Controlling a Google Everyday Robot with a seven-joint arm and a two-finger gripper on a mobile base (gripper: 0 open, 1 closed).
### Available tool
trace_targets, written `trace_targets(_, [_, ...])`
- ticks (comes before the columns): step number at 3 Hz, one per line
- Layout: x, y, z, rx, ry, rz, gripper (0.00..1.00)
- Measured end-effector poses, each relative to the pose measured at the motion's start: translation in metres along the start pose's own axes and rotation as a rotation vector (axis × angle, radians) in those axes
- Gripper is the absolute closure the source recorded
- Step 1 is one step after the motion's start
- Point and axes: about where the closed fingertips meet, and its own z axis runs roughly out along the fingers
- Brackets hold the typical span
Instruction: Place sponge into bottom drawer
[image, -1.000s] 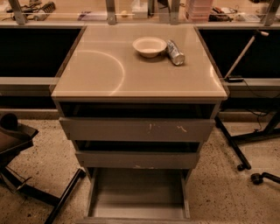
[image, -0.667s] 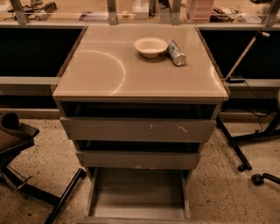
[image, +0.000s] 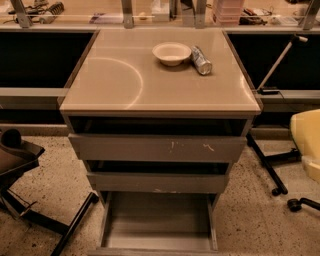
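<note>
The bottom drawer (image: 159, 220) of the grey cabinet is pulled out, and its plain grey floor has nothing on it. A pale yellow foam shape (image: 307, 142), which looks like the sponge, pokes in at the right edge, cut off by the frame. It hangs above the floor, right of the cabinet. I cannot see what holds it. My gripper is not in view.
A white bowl (image: 171, 52) and a silver can (image: 201, 60) sit on the cabinet top (image: 125, 85). The two upper drawers (image: 157, 148) are slightly open. A dark chair base (image: 22, 165) stands at the left. Black chair legs and casters (image: 280, 175) stand at the right.
The yellow foam shape has come into view at the right edge. The cabinet, bowl and can have not moved.
</note>
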Motion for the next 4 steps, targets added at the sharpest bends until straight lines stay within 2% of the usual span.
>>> trace_targets(1, [0.025,0.016,0.015,0.020,0.012,-0.005,1.00])
trace_targets(2, [0.078,0.049,0.052,0.075,0.016,0.025,1.00])
trace_targets(3, [0.147,0.108,0.114,0.015,0.031,0.061,1.00])
trace_targets(4, [0.198,0.159,0.172,-0.076,0.034,0.085,1.00])
